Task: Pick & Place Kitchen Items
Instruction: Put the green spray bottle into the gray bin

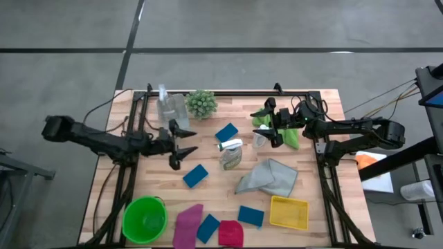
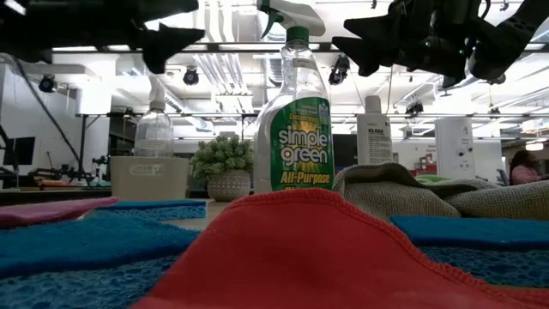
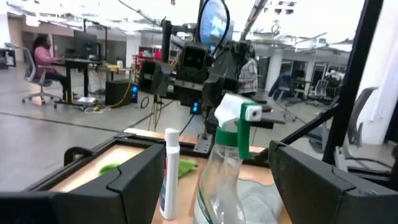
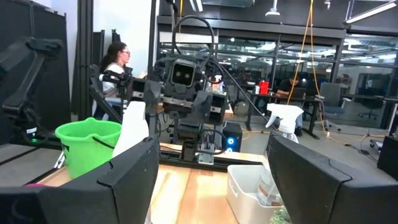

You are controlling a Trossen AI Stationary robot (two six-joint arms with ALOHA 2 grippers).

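The desk point(image 1: 208, 194) is pale wood with a plank grain. At its centre stands a clear spray bottle point(image 1: 230, 155) with a white trigger and a green label. A grey cloth point(image 1: 268, 178) lies at four o'clock, a yellow tray point(image 1: 288, 212) near five and a green bucket point(image 1: 145, 219) near eight, beside blue sponges point(image 1: 195, 176) and pink cloths point(image 1: 187, 225).

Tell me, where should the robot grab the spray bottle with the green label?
Probably the narrow neck of the spray bottle, just under the white trigger head. It stands upright mid-table, so a level approach from the side suits it. The open left pincer is already beside it at about that height; the open right pincer waits about as near.
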